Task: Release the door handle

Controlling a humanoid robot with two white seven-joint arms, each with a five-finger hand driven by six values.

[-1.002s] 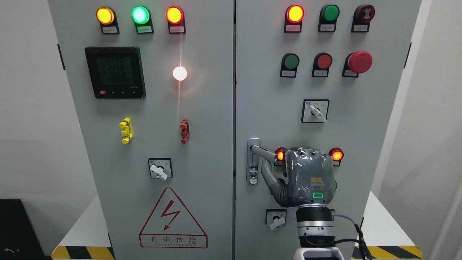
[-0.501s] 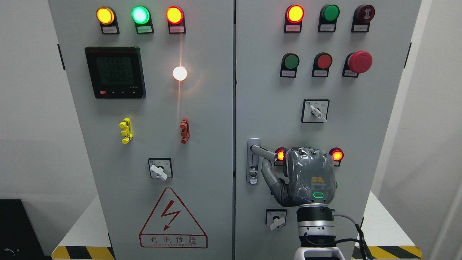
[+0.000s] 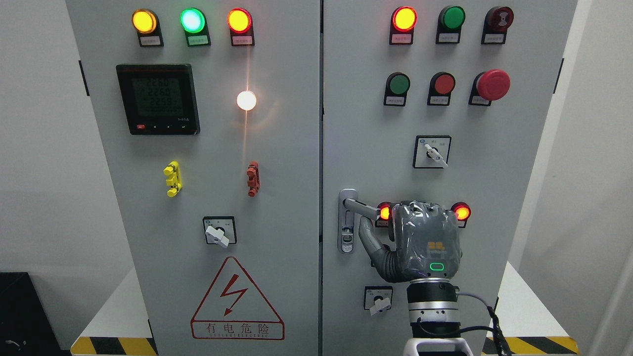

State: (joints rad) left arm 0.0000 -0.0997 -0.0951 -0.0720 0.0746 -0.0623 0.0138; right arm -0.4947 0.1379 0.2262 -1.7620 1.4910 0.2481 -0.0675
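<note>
Grey and film-wrapped, the right hand (image 3: 428, 242) seems from behind to be curled over the handle (image 3: 363, 208) low on the right door (image 3: 366, 138), thumb beneath the lever, so letting go is not yet done.

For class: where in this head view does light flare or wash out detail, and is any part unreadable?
Head view: the white lamp blooms and streaks vertically down the left door; the meter digits look faint and smeared; small button labels are too small to read; the right hand and door handle look sharp.
</note>
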